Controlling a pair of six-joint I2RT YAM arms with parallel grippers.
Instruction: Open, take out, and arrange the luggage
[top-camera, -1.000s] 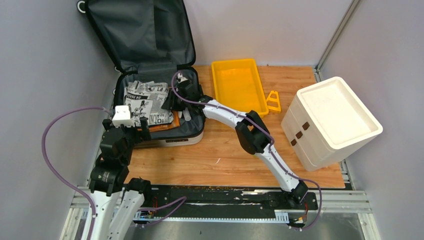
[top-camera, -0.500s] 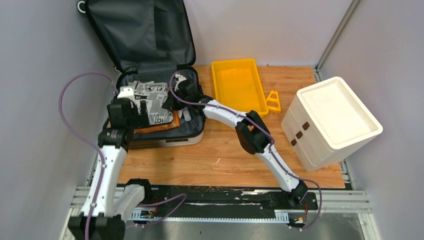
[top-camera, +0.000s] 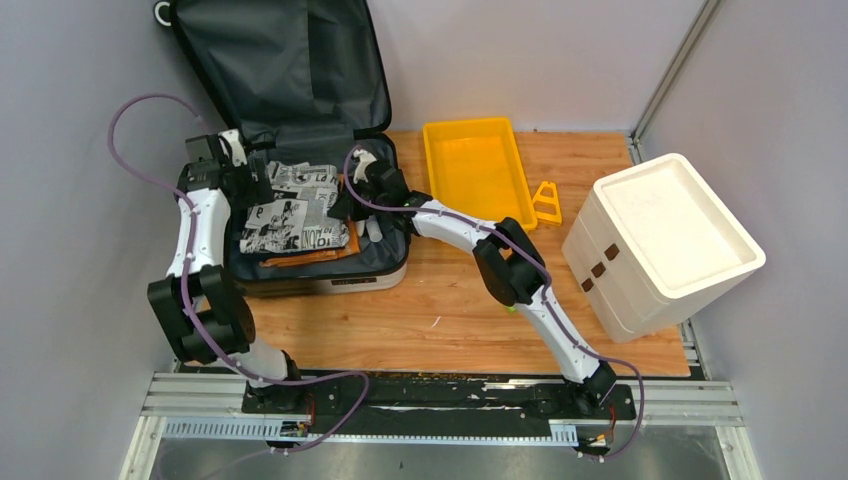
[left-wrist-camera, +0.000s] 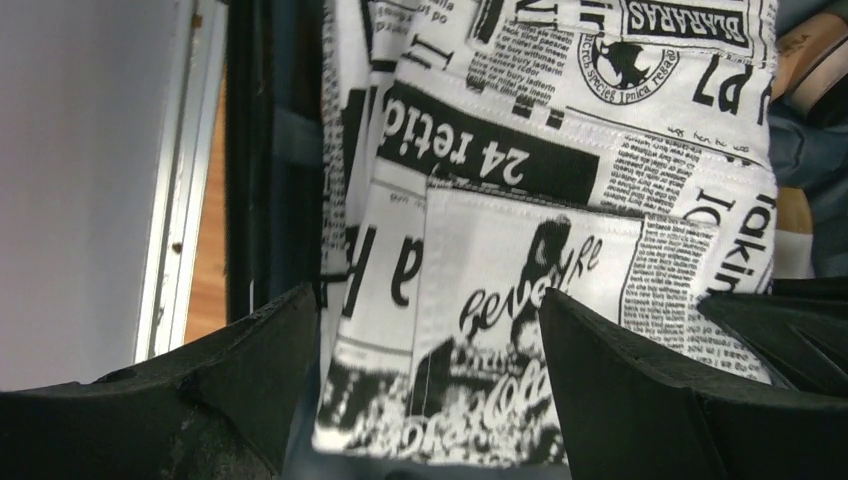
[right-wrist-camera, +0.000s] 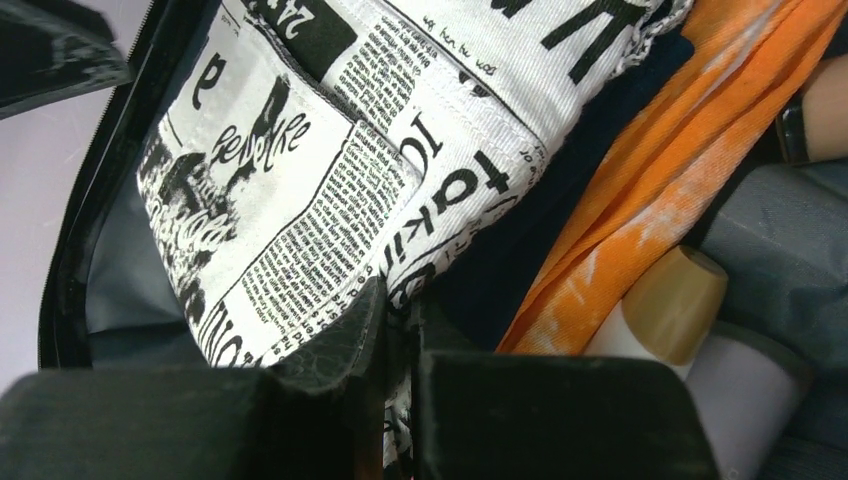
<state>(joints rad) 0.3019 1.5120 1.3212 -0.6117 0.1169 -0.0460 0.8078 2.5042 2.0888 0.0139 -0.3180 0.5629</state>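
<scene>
The luggage (top-camera: 275, 70) lies open at the back left of the tabletop (top-camera: 440, 320), with its lid propped up against the wall and the dark lining showing, so the opening part is done. The taking out has barely begun by the look of it, because the base is packed.

On top sits a newspaper-print cloth (top-camera: 295, 215). Under it is an orange garment (top-camera: 325, 252), and tucked along the right side is a bottle with a tan cap (right-wrist-camera: 675, 300). Nothing from the case shows out on the wood or in the yellow tray (top-camera: 478, 175), and the white drawer unit (top-camera: 665, 235) stands well off to the right.

Both arms reach into the case. The right fingers (right-wrist-camera: 395, 330) are pinched together on the right edge of the printed cloth, with fabric caught between them. The left fingers (left-wrist-camera: 250, 390) stand wide apart over the cloth's left edge, just inside the luggage's left wall. One sits to each side of a printed patch, and they hold nothing.

It looks like a two-handed lift of that cloth is the step in hand. Everything beneath it is yet to come out, and the arranging is all to come.
</scene>
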